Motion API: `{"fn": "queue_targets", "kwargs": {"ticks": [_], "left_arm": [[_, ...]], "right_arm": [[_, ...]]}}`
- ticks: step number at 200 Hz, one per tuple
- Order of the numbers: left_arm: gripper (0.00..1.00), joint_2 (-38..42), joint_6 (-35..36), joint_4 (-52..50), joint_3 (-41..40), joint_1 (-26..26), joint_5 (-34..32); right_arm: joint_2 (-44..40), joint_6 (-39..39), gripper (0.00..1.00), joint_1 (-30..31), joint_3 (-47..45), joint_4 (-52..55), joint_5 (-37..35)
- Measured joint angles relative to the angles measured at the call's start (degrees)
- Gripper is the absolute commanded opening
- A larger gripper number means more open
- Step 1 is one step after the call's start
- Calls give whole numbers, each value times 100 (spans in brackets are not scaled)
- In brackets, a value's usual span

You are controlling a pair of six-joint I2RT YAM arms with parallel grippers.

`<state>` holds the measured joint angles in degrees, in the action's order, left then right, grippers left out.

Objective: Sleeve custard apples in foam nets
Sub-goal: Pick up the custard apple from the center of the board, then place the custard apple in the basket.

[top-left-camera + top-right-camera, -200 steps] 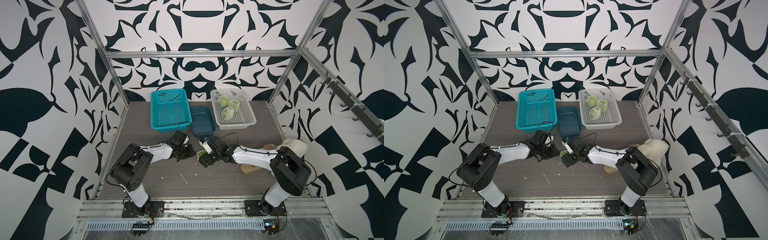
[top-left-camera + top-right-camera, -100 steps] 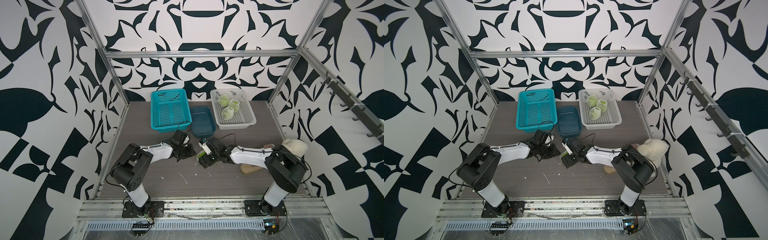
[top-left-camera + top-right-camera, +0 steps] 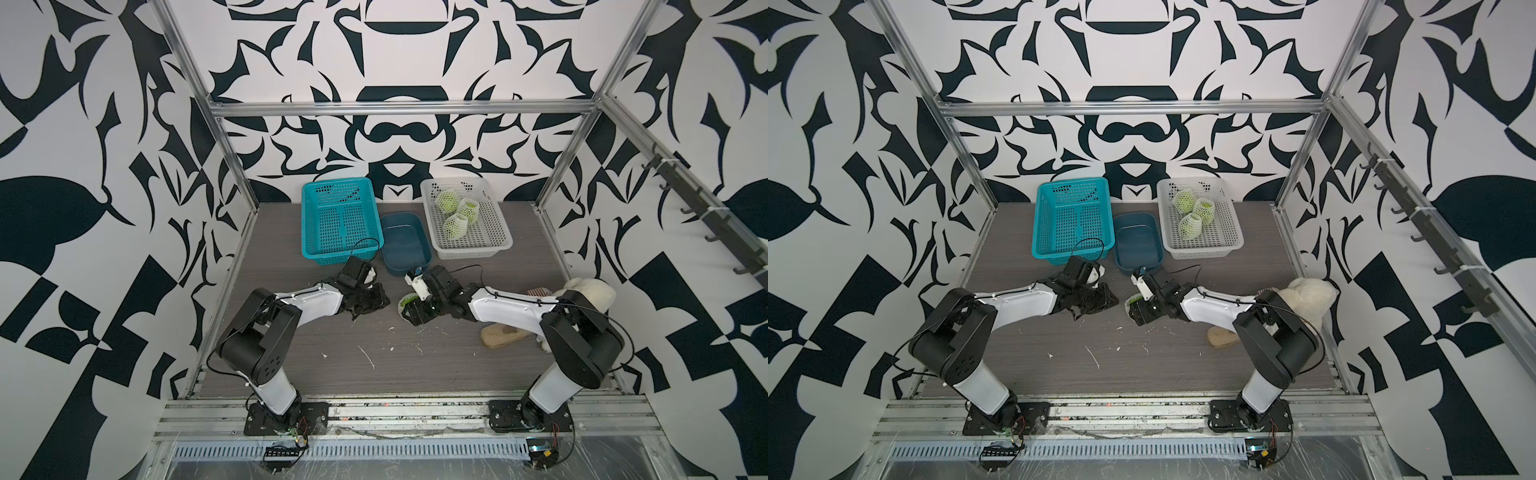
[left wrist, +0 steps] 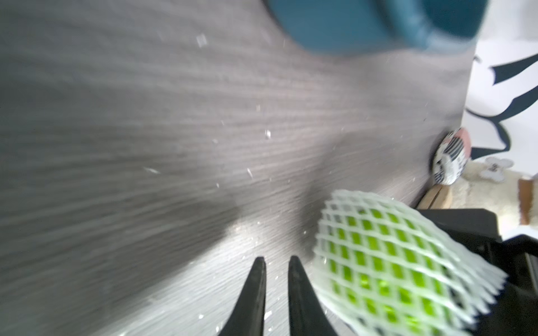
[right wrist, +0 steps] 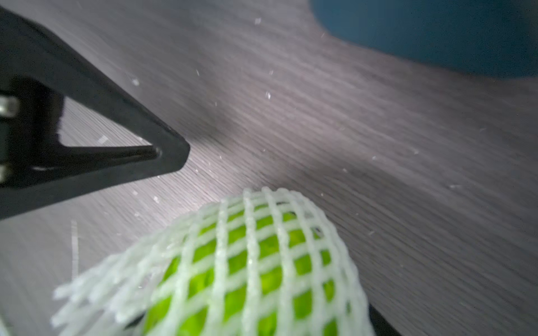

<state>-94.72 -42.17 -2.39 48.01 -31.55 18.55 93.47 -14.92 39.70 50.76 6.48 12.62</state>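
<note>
A custard apple (image 3: pixel 408 300) wrapped in a white foam net (image 4: pixel 387 256) lies mid-table in both top views. My right gripper (image 3: pixel 412 311) comes in from the right with its jaws closed on the fruit's sides. The netted fruit (image 5: pixel 256 261) fills the space between those jaws. My left gripper (image 4: pixel 276 261) sits just left of the fruit, apart from it. Its tips stand nearly together with only a narrow slit and nothing in it. In a top view the left gripper (image 3: pixel 1108 297) points at the fruit. Three more netted custard apples (image 3: pixel 455 226) lie in the white basket (image 3: pixel 500 239).
An empty teal basket (image 3: pixel 316 249) and a dark blue tub (image 3: pixel 426 253) stand at the back, just behind both grippers. A cream plush toy (image 3: pixel 590 291) and a tan flat piece (image 3: pixel 498 336) lie by the right arm. White foam crumbs (image 3: pixel 368 357) dot the front of the table.
My right gripper's jaws have narrowed around the netted custard apple and the arm has edged slightly right. The left arm has moved slightly left.
</note>
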Motion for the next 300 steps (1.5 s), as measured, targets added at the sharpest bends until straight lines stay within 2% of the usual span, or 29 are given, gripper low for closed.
{"fn": "queue_targets", "kwargs": {"ticks": [66,151,185,201,212,219,224,227,300], "left_arm": [[28,380,-122,236,0,317,-452],[32,380,-328,721,-2,380,-579],[45,529,-348,820,-133,380,-647],[60,664,-345,828,-238,380,-719],[66,737,-361,813,-278,380,-761],[76,778,-356,822,-302,380,-802],[96,807,-315,817,-315,380,-837],[100,815,-356,817,-323,380,-850],[100,885,-319,745,-361,380,-1036]], "right_arm": [[-562,-885,67,-890,754,264,1606],[-905,-1502,67,-1394,2002,396,3051],[-892,-1945,67,-1532,2140,50,3550],[-857,-2162,67,-1576,2153,-166,3740],[-822,-2275,67,-1604,2175,-260,3825],[-796,-2358,67,-1617,2197,-319,3882],[-778,-2398,67,-1628,2216,-345,3910],[-767,-2424,67,-1635,2229,-365,3928],[-579,-3141,69,-1749,2719,-1043,4354]]}}
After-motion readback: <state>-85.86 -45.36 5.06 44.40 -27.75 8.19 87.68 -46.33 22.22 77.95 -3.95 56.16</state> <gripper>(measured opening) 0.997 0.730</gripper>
